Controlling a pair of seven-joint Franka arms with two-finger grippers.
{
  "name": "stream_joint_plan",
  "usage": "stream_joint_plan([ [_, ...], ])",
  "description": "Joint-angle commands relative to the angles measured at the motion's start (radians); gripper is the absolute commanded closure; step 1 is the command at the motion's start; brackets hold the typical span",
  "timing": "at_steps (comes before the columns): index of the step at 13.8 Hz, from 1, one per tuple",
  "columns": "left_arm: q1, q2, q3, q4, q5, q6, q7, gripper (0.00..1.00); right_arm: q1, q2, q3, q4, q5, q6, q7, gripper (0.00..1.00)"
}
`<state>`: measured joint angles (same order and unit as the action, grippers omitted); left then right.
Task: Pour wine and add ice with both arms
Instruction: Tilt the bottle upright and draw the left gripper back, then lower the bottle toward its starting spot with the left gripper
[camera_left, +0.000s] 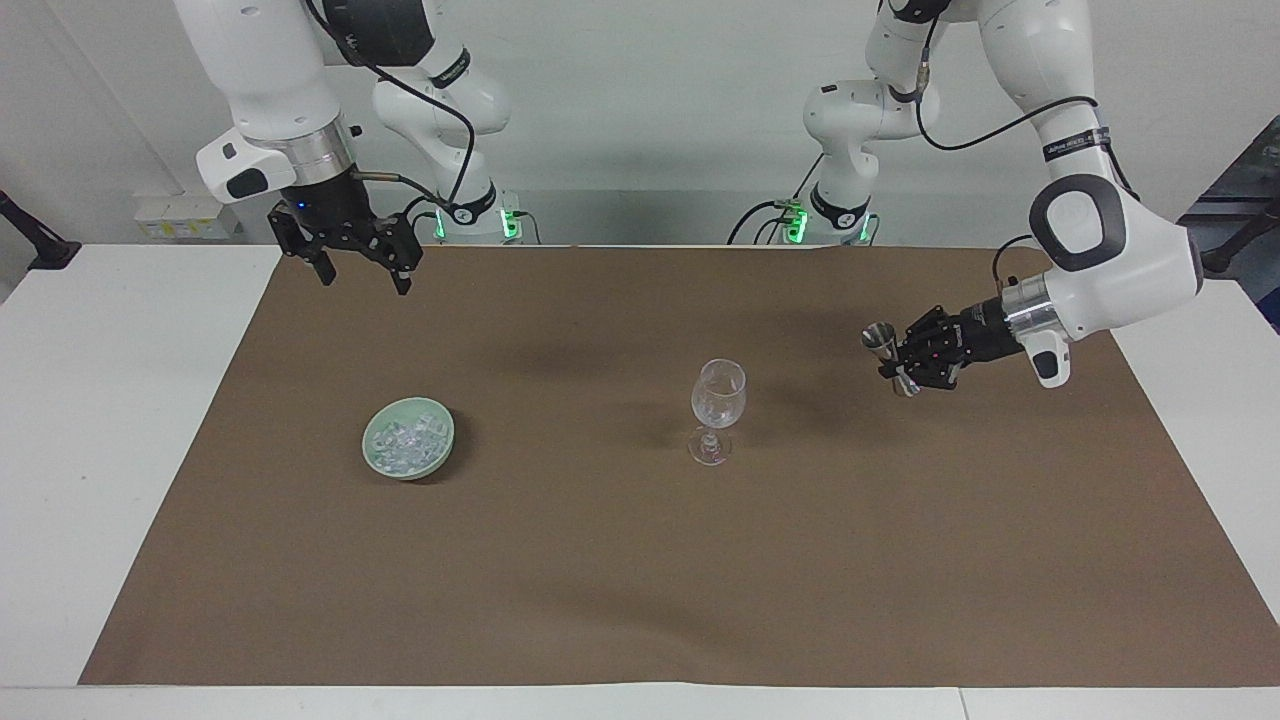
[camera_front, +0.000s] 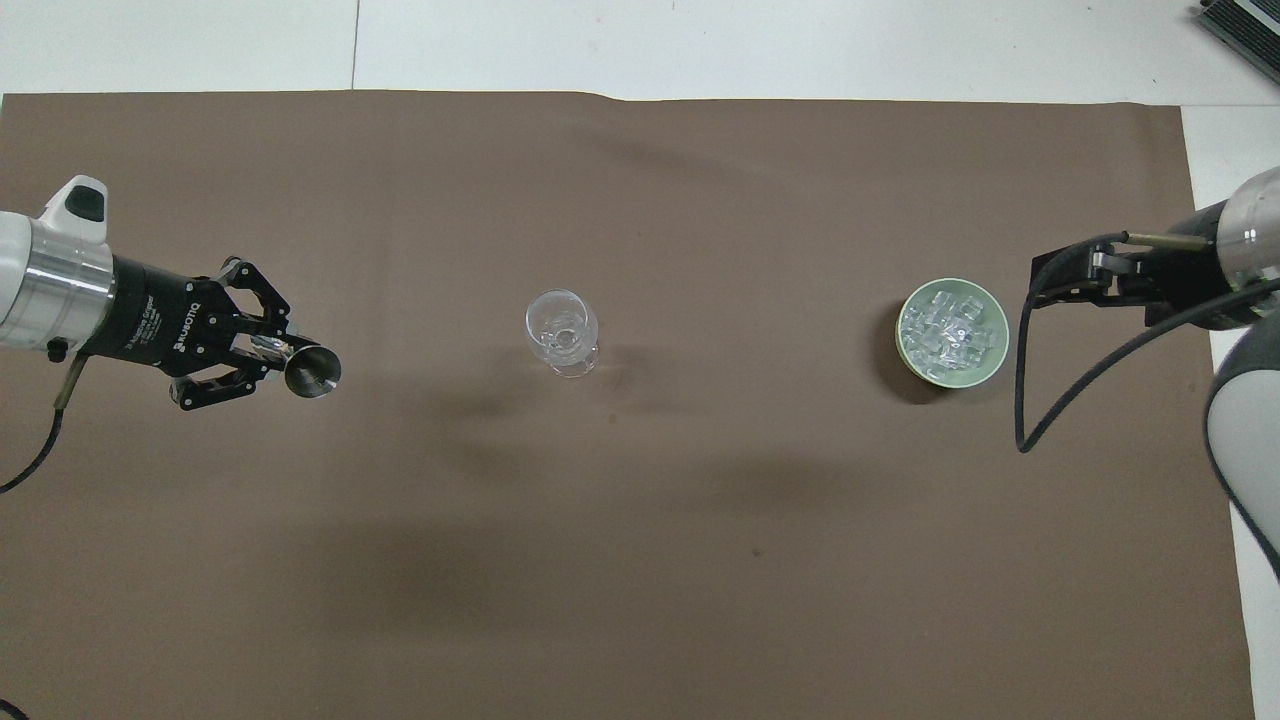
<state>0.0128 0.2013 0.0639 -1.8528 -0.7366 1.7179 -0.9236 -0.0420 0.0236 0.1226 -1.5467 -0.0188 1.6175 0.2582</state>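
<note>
The left claw is clamped on a steel jigger, held tilted over the brown mat toward the left arm's end of the desk, well apart from the wine glass; its mouth leans toward the glass. The glass stands mid-mat, within either arm's reach. The ice sits heaped in a green bowl toward the right arm's end. The right claw hangs with fingers spread, empty, over the mat near the bowl, probably poised to fetch ice.
</note>
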Motion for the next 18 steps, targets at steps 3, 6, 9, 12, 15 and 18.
stream_joint_plan([
  [3, -0.02, 0.027, 0.094, -0.051, -0.147, 0.005, -0.014, 1.0, -0.025, -0.024, 0.012, -0.032, 0.022, 0.007, -0.039, 0.0],
  [6, -0.013, 0.058, 0.135, -0.069, -0.216, -0.009, -0.014, 1.0, -0.024, -0.025, 0.012, -0.032, 0.022, 0.004, -0.037, 0.0],
  [9, 0.035, 0.13, 0.169, -0.072, -0.337, -0.063, -0.003, 1.0, -0.022, -0.024, 0.012, -0.032, 0.022, 0.009, -0.036, 0.0],
  [12, 0.044, 0.138, 0.178, -0.121, -0.461, -0.052, 0.029, 1.0, -0.022, -0.024, 0.012, -0.032, 0.022, 0.015, -0.034, 0.0],
  [15, 0.073, 0.173, 0.192, -0.135, -0.544, -0.067, 0.06, 1.0, -0.024, -0.024, 0.012, -0.032, 0.022, 0.015, -0.033, 0.0],
  [18, 0.079, 0.181, 0.192, -0.161, -0.611, -0.064, 0.08, 1.0, -0.025, -0.024, 0.012, -0.032, 0.022, 0.012, -0.034, 0.0],
])
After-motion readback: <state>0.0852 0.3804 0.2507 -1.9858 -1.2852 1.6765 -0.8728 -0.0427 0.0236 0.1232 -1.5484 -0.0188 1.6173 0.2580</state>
